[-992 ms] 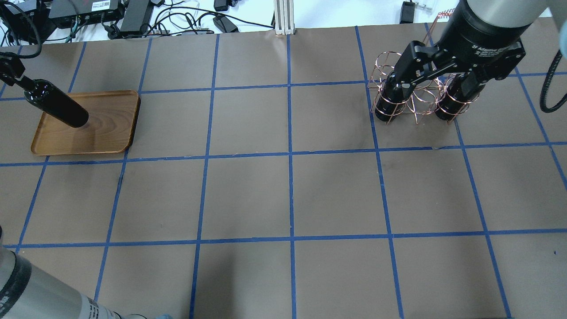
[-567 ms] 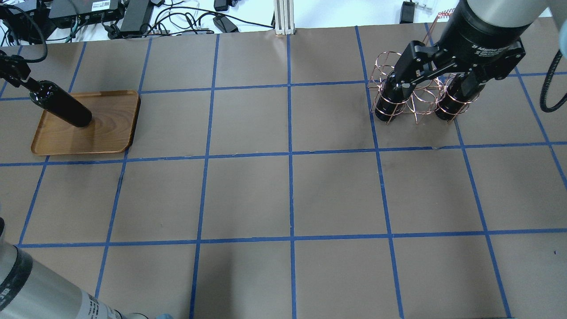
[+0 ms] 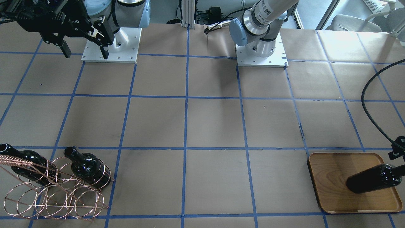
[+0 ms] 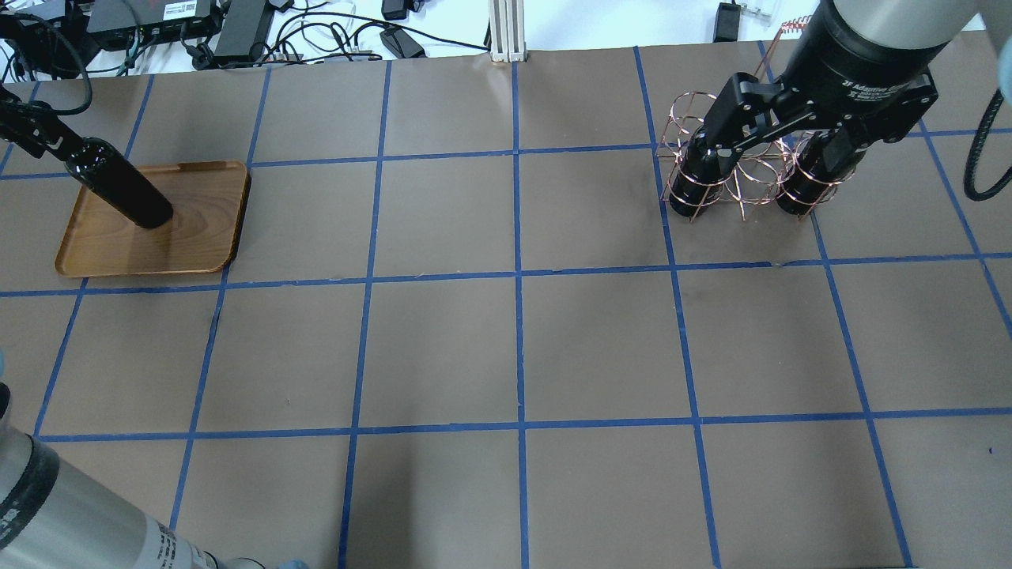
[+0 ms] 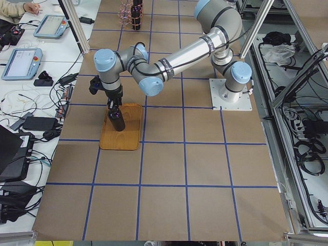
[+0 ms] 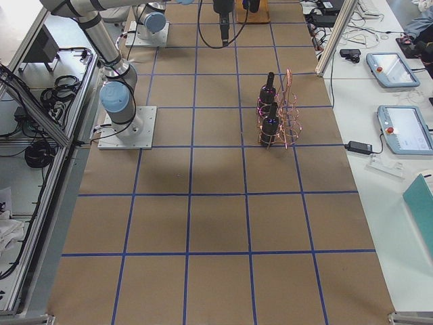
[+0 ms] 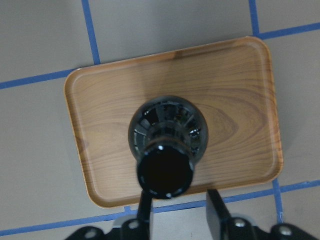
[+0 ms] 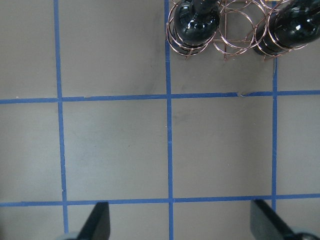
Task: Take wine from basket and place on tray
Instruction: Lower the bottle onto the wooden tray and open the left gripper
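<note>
- Eyes to the upper left of the overhead view: the wine point(image 4: 122, 190) is base-down over the tray point(image 4: 198, 241), with its neck running up into the left gripper point(image 7: 178, 202).
- The left gripper is opening around the neck just under the lip, a finger on either side, and it is letting go of the bottle.
- Its wrist view looks straight down the dark mouth, with wood grain showing all around the glass.
- From the left-end camera the bottle stands about upright over the middle of the tray. Whether glass is touching wood, I cannot tell.
- The tray lies flat on the surface point(image 4: 514, 348), at the lower right of the front-facing view, and sits across one blue tape line point(image 4: 518, 237) of the grid.
- Now the upper right of the overhead view: the right gripper point(image 8: 181, 222) hangs off to one side of the basket point(image 3: 57, 193), jaws spread wide and nothing in them.
- In its wrist view the two fingers sit at the bottom corners and the basket at the top edge, well apart from the fingertips.
- The basket is at the lower left of the front-facing view. Two other bottles, one point(image 3: 87, 166) and another point(image 3: 27, 163), stand in the rings of its upper row, one toward each end.
- The coiled handle point(image 3: 15, 159) slants across the left end of the rack in that view.
</note>
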Controlling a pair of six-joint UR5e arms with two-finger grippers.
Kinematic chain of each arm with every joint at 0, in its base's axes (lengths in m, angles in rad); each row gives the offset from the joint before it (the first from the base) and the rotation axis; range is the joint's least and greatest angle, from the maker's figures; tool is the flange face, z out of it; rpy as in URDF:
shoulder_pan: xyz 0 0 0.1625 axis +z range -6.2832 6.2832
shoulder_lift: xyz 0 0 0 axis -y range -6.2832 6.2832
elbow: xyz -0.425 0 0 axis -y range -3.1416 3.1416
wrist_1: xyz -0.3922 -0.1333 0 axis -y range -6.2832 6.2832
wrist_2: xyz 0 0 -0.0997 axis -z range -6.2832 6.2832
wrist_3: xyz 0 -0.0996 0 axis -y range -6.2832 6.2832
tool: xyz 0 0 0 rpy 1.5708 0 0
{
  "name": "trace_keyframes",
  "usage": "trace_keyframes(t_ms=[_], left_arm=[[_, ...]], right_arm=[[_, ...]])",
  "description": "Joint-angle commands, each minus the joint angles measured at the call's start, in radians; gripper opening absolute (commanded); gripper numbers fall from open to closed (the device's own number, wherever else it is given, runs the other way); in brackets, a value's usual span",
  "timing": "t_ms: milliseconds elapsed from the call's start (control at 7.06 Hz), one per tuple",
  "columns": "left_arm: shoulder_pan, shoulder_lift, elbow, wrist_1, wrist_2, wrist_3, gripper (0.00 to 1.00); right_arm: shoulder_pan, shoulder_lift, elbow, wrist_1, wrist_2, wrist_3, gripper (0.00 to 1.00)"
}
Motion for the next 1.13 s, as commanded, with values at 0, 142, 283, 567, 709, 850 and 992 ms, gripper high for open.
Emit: trace_keyframes(t_ms=[0,142,283,567,709,850,992], left_arm=[[-0.032,0.056,-0.003,-0.025,0.012,-0.012,1.0],[-0.061,0.104,-0.007,-0.103,0.007,-0.087,1.0],[-0.08,0.168,-0.021,-0.144,0.003,-0.136,1.0],[-0.178,0.309,-0.117,-0.154,0.001,-0.278,1.0],[-0.25,0.369,-0.163,-0.154,-0.001,-0.407,1.0],[-0.326,0.423,-0.183,-0.16,-0.001,-0.491,1.0],[-0.395,0.463,-0.211,-0.189,0.008,-0.547,1.0]], right_arm=[[0.0,0.0,0.0,0.0,0.0,0.0,1.0],[0.0,0.0,0.0,0.0,0.0,0.0,1.0],[0.0,0.0,0.0,0.0,0.0,0.0,1.0],[0.0,0.001,0.0,0.0,0.0,0.0,1.0],[0.0,0.0,0.0,0.0,0.0,0.0,1.0],[0.0,0.0,0.0,0.0,0.0,0.0,1.0],[0.0,0.001,0.0,0.0,0.0,0.0,1.0]])
